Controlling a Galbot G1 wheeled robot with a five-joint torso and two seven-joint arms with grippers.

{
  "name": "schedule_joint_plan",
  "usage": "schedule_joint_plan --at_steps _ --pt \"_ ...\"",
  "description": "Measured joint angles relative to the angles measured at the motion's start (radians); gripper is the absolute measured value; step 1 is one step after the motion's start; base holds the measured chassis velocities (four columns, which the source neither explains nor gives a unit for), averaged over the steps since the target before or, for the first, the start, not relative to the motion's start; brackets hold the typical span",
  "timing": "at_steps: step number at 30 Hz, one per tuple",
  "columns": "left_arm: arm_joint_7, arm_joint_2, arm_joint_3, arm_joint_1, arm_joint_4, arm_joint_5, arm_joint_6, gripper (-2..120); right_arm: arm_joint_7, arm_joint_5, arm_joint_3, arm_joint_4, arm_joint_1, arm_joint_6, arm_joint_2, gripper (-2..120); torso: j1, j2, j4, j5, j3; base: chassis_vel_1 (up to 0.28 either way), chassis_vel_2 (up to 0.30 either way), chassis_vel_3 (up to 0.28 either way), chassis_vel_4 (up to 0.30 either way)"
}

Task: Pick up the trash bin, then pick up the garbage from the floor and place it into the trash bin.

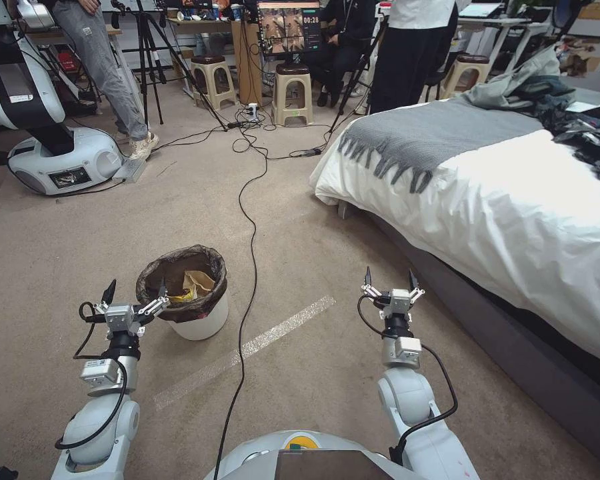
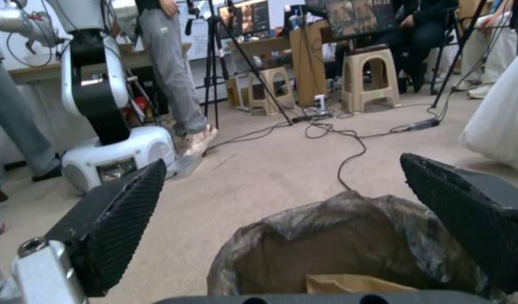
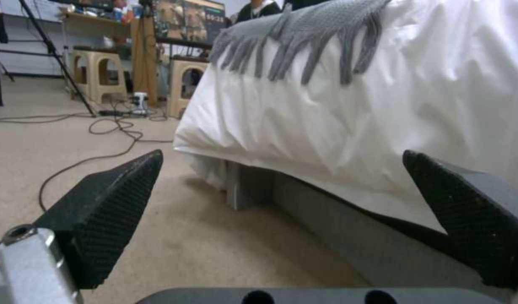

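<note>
Head view shows the trash bin (image 1: 192, 303) standing on the carpet floor (image 1: 300, 373), paper scraps inside. Left gripper (image 1: 135, 292) hovers at the bin's near-left rim, jaws spread, one finger over the bag edge. Right gripper (image 1: 390, 279) hangs released, well apart from the bin, near the bed (image 1: 513, 200).

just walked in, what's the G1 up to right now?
Its left gripper is open at the near rim of the trash bin, which stands on the floor with paper scraps already inside. One finger is over the bag-lined rim; nothing is gripped. The right gripper hangs open and empty above the carpet, beside the bed. A black cable runs between the arms.
</note>
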Motion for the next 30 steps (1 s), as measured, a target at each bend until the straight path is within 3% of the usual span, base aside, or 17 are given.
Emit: schedule_joint_plan --at_steps 30 --pt "-0.014 0.002 0.0 -0.037 0.0 0.001 0.024 100 -0.017 0.007 0.007 0.008 0.004 0.016 -0.004 100 0.0 0.0 0.0 0.0 0.0 0.0 0.0 0.0 0.0"
